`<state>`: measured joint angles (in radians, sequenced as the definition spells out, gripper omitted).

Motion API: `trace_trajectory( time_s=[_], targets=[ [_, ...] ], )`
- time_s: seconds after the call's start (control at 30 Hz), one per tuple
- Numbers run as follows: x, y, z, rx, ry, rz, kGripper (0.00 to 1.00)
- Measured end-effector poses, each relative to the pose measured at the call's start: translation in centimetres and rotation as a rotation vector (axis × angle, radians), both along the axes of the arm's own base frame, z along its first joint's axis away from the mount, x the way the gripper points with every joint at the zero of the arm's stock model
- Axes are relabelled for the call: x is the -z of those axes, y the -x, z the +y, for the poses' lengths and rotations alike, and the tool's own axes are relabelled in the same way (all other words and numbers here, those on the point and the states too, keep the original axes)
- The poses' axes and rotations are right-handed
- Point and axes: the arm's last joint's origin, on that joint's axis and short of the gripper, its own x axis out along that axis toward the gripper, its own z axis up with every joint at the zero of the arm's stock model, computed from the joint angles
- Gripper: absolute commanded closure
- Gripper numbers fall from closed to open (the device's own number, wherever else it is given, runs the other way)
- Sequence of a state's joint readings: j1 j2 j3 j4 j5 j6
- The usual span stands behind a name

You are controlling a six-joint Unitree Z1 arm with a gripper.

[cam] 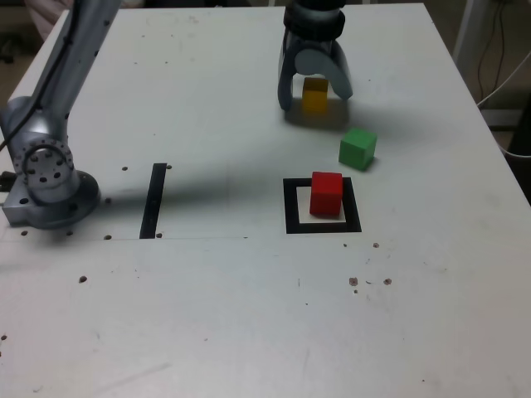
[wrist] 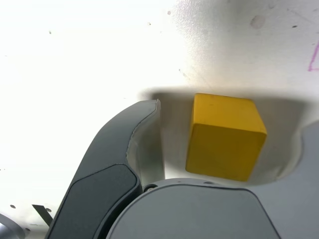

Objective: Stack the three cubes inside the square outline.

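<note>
The yellow cube [cam: 314, 95] [wrist: 224, 137] rests on the white table at the far side. My gripper [cam: 314, 99] [wrist: 229, 119] is lowered around it, one finger on each side. The jaws are open, and the wrist view shows a gap between the dark finger [wrist: 124, 149] and the cube. The red cube [cam: 326, 193] stands inside the square outline [cam: 290, 207], slightly toward its far edge. Between the outline and the gripper, toward the exterior view's right, sits the green cube [cam: 358, 148], apart from both other cubes.
A narrow black strip [cam: 154, 200] lies on the table near the arm's base [cam: 46, 182] at the exterior view's left. The table's right edge [cam: 489, 141] runs well to the right of the green cube. Cables [cam: 506, 66] hang beyond it.
</note>
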<state>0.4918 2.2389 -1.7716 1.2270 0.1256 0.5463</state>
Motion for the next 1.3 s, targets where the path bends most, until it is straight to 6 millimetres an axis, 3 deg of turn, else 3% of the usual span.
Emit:
trace_trajectory(
  time_s=[0.27, 0.6, 1.07, 1.3],
  targets=[
    [0.0, 0.0, 0.1, 0.007, -0.008, -0.001, 0.44],
    [0.0, -0.2, 0.2, 0.003, -0.030, -0.011, 0.55],
    [-0.1, -0.8, -0.1, 0.010, -0.025, -0.060, 0.89],
    [-2.3, -0.6, -1.4, 0.032, -0.032, -0.106, 0.96]
  ],
)
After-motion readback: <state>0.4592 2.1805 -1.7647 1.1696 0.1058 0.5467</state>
